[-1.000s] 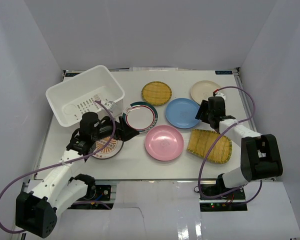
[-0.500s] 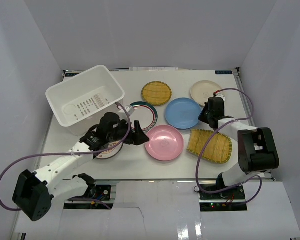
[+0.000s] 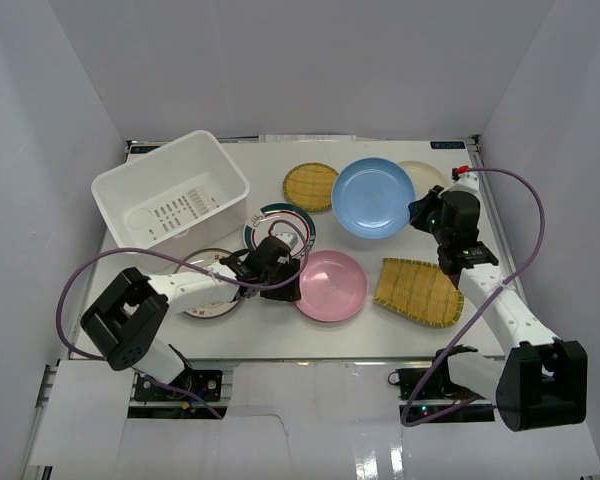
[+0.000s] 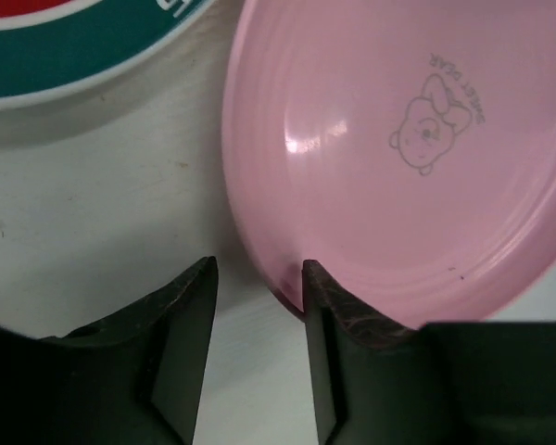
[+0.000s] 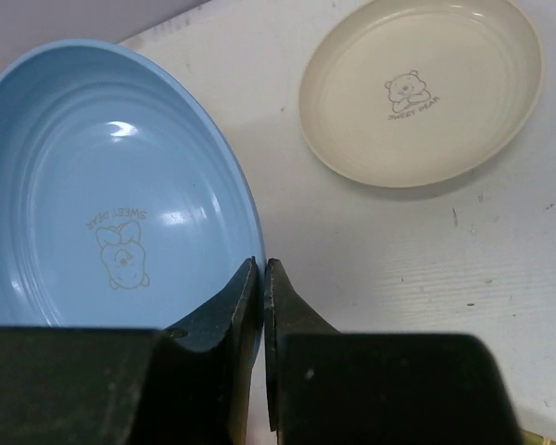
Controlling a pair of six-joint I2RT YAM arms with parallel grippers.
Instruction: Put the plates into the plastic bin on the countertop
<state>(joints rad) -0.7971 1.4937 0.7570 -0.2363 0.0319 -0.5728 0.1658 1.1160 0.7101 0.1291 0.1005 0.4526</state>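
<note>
While the right pincer [image 5: 262, 271] clamps the blue plate [image 5: 120, 185] by its rim, the left pincer [image 4: 258, 278] stands parted.
The blue plate hangs above the table [image 3: 280, 335], overlapping the cream plate [image 5: 422, 88] in the top view. The left fingers [image 4: 190, 315] sit at the edge of the pink plate [image 4: 398, 158]. The plastic bin [image 3: 145, 195] stands far left, well apart.

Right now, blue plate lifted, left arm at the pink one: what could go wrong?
1. The right gripper pinches the blue plate only at its thin rim, so it may swing or slip on the way to the bin.
2. That path likely passes over the left gripper, whose open jaws straddle the pink plate at its rim; the two could clash.
</note>
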